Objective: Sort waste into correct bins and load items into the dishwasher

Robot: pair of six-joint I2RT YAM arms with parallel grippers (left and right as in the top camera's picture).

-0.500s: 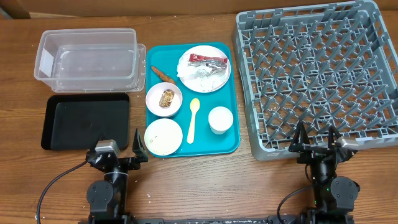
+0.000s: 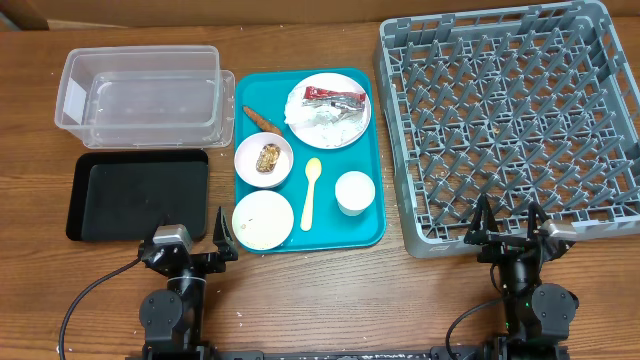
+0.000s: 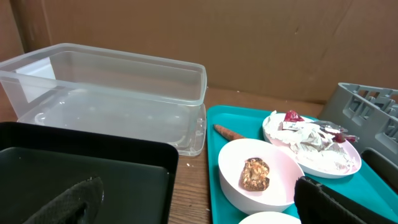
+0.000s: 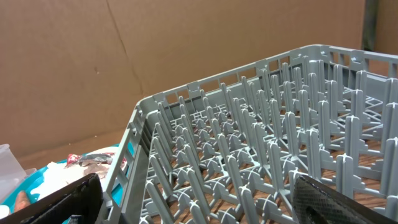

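Note:
The teal tray (image 2: 372, 190) holds a white plate (image 2: 296, 112) with a red wrapper (image 2: 335, 96) and crumpled napkins (image 2: 330, 124), a pink bowl (image 2: 250, 150) with a brown food chunk (image 2: 268, 158), a second bowl (image 2: 262, 220), a white cup (image 2: 354, 191), a yellow spoon (image 2: 310, 192) and an orange stick (image 2: 259, 117). The clear tub (image 2: 140, 95) and black tray (image 2: 138, 194) lie left, the grey dish rack (image 2: 515, 120) right. My left gripper (image 2: 192, 236) is open and empty near the front edge, by the black tray (image 3: 74, 168) and the second bowl. My right gripper (image 2: 508, 222) is open and empty at the rack's front edge (image 4: 249, 162).
A brown cardboard wall stands behind the table (image 3: 249, 43). Bare wooden table runs along the front between the two arm bases (image 2: 350, 290).

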